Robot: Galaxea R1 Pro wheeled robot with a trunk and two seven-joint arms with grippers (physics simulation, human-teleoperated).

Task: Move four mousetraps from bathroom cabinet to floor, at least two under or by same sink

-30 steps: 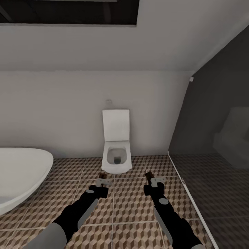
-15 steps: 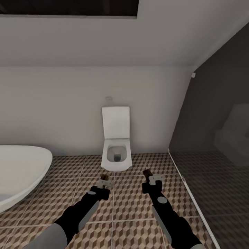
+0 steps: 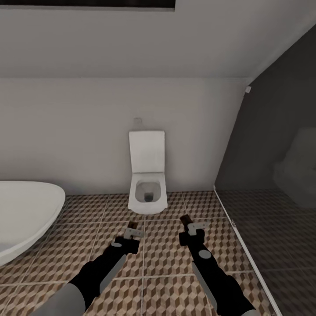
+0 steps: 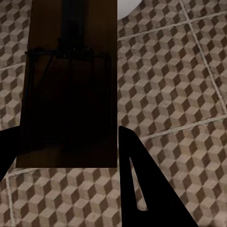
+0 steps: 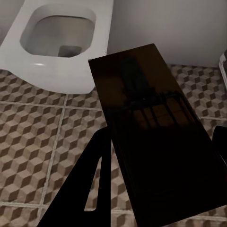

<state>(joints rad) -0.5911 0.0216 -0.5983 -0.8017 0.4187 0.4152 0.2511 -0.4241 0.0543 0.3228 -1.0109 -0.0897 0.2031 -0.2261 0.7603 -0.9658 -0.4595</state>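
Note:
Both arms reach forward over the bathroom floor [image 3: 166, 259], and each gripper carries a mousetrap. My left gripper [image 3: 132, 232] is shut on a brown mousetrap [image 3: 134, 226]. In the left wrist view this trap is a dark board [image 4: 68, 94] with a wire frame, held between the black fingers [image 4: 142, 189] above the cube-pattern tiles [image 4: 175, 80]. My right gripper [image 3: 190, 228] is shut on a second mousetrap [image 3: 185, 219], a dark board [image 5: 156, 142] in the right wrist view. It is held between the fingers [image 5: 85, 189], near the toilet. The cabinet and the sink are out of view.
A white square toilet [image 3: 147, 175] stands against the wall straight ahead, and its bowl [image 5: 61, 42] is close to the right gripper. A white oval bathtub [image 3: 22, 215] lies at the left. A dark glass partition [image 3: 272, 184] with a white floor rail closes off the right.
The whole picture has shifted slightly upward, so the camera has moved. Both grippers still hold their mousetraps in the same pose over the tiles.

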